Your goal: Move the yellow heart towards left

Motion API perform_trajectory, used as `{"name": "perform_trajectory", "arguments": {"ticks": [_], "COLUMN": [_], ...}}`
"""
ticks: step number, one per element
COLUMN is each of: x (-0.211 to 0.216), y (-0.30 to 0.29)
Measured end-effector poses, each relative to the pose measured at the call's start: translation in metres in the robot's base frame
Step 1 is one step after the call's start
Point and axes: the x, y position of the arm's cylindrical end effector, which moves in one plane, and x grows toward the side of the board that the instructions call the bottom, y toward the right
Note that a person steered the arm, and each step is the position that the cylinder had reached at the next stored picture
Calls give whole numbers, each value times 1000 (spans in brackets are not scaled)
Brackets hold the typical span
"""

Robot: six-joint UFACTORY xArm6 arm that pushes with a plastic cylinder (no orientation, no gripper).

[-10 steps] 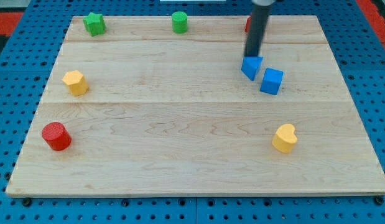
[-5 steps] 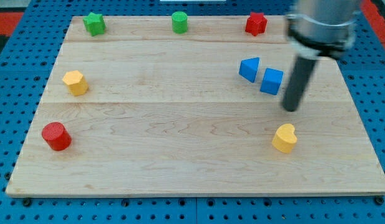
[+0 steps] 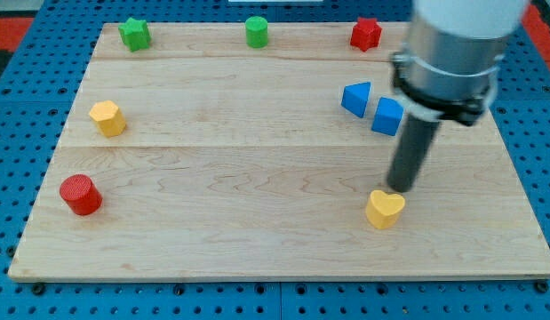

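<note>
Yellow heart (image 3: 385, 209) lies on the wooden board (image 3: 257, 222) toward the view's bottom right, below the blue cube (image 3: 388, 116) and blue triangular block (image 3: 356, 98). My tip (image 3: 401, 188) sits just beside its upper right edge, apparently touching; the rod carries no jaws.

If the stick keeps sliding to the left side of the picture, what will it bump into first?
Probably the yellow heart: my tip sits right at its upper-right edge. Past it the board shows nothing until the red cylinder.
</note>
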Motion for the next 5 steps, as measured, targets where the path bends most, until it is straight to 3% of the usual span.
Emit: {"name": "perform_trajectory", "arguments": {"ticks": [1,2,3,4,5], "x": [33,36,36,15,-46], "y": [-4,-67,-165,-162,-191]}}
